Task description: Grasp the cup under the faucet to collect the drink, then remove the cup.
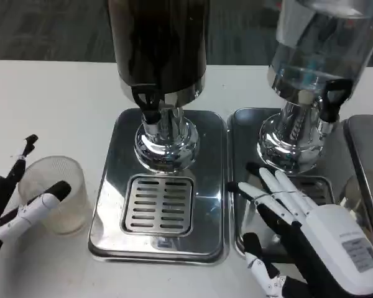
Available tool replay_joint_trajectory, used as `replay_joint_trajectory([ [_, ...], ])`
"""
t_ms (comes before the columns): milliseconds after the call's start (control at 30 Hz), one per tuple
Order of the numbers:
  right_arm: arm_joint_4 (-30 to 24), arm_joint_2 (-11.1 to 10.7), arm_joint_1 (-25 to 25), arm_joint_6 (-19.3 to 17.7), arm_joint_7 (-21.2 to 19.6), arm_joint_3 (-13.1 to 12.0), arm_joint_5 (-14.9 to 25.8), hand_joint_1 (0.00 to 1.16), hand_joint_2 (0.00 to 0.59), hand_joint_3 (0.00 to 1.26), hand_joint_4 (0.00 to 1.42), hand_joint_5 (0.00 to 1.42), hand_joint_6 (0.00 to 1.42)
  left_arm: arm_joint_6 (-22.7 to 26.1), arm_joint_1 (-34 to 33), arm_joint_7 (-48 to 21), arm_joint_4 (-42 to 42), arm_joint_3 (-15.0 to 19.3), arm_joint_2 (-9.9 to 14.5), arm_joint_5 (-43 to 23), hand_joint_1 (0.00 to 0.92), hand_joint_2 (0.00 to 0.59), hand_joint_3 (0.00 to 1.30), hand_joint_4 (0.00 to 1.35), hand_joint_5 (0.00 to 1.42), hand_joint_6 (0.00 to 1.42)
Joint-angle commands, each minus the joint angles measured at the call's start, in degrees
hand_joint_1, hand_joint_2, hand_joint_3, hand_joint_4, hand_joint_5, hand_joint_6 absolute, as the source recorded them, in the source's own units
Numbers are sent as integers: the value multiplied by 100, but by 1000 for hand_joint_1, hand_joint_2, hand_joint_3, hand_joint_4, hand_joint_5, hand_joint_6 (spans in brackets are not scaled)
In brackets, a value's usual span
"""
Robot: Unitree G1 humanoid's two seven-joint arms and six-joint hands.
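Head view looked down on a white counter (pixel 50 81) carrying two drink dispensers side by side. At the centre stood a dispenser with a dark tank (pixel 158 40), a black tap lever (pixel 148 102) at its front and a polished chrome base (pixel 166 139). That base sat on a shiny steel drip tray (pixel 112 217) with a slotted grate (pixel 158 205) set into it, and nothing stood on the grate.

To the right was a second dispenser with a clear tank (pixel 326 37), its own black tap lever (pixel 332 99) and a chrome base (pixel 292 139) on a second steel tray (pixel 242 124) just beside the first.

A clear plastic cup (pixel 59 192) stood upright on the counter at the left, beside the first tray and well apart from the dark dispenser's tap. The left hand (pixel 22 205) was at the cup: one white and black finger lay across the cup's front wall and a dark finger rose just beside its left rim. It was open and not grasping the cup, which rested on the counter. Whether the cup held any drink could not be told.

The right hand (pixel 304 236) lay low at the right, over the second tray, released, with its fingers spread apart and pointing toward the clear dispenser's base, holding nothing.
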Motion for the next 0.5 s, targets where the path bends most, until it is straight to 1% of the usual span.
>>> replay_joint_trajectory([
  [33,56,24,-36,13,0,18,24,463,586,178,12,0,119,41,-53,64,257,-79,145,196,2,24,0,0,0,74],
  [267,79,17,-31,32,26,24,23,461,586,185,12,0,118,-146,-67,273,394,-24,188,245,0,17,0,0,0,74],
  [400,60,3,-42,33,61,-17,81,460,586,186,12,0,118,-368,5,505,342,18,210,282,0,17,0,0,0,74],
  [500,63,2,-52,31,80,-26,111,459,586,187,12,0,121,-386,28,519,363,31,257,266,0,16,0,0,0,69],
])
